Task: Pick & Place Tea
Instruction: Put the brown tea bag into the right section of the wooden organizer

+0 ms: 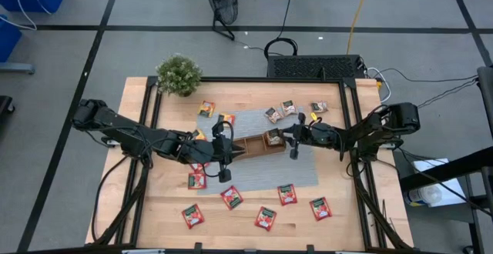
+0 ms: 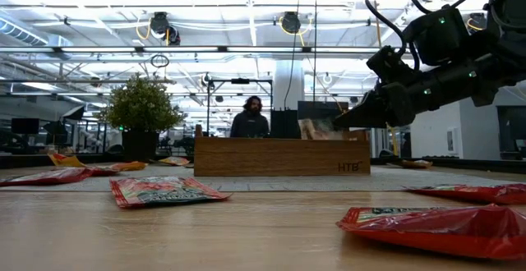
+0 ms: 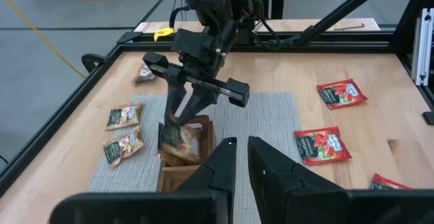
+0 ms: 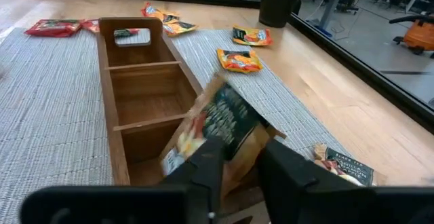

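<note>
Grey-brown tea sachet (image 4: 224,125) standing tilted in the end compartment of the wooden tray (image 4: 139,88), the compartment nearest the right arm, leaning against the tray wall. Flanked there by the fingers of the right gripper (image 3: 178,119), jaws parted a little around its upper edge; cannot tell whether gripped or already loose. Middle and far compartments bare wood in the right wrist view. Tray resting on a grey woven mat (image 1: 300,165) in the middle of the table (image 1: 347,223).

Three more grey-brown sachets (image 1: 272,115) lying flat on the mat and bare wood just beyond the tray. Orange-yellow sachets (image 1: 206,108) toward the potted plant (image 1: 179,74) at the table's far left corner. Red sachets (image 1: 266,218) spread along the near edge, well apart from the tray, two of them large in the low view's foreground.

Left gripper (image 1: 223,158) hovering over the mat's left edge beside the tray's other end, fingers narrow with a slim gap, holding nothing.

Beyond the table, a person (image 2: 252,117) in the room behind the tray
</note>
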Controlling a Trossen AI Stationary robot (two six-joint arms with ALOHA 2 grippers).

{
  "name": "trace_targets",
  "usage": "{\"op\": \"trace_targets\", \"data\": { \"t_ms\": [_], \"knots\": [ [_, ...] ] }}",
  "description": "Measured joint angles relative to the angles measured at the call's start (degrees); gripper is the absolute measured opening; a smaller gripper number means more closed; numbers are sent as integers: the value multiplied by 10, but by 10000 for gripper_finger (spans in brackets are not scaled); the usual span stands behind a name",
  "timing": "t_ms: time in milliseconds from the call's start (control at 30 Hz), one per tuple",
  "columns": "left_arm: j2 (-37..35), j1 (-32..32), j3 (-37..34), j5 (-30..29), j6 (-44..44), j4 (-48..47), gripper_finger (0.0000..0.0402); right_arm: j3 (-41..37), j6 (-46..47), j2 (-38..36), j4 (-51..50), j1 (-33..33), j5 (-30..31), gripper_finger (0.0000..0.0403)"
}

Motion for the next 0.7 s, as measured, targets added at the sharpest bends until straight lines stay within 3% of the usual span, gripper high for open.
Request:
{"op": "trace_targets", "data": {
  "t_ms": [367, 500, 600, 700],
  "knots": [
    [0, 0, 0, 0, 0, 0, 47, 0, -8, 0, 13, 0, 2, 134],
    [0, 0, 0, 0, 0, -1, 47, 0, -14, -3, 10, 1, 71, 133],
    [0, 0, 0, 0, 0, -1, 47, 0, 1, -21, -43, -2, 129, 131],
    [0, 0, 0, 0, 0, 3, 47, 7, 12, -57, -167, -20, 151, 131]
  ]
}}
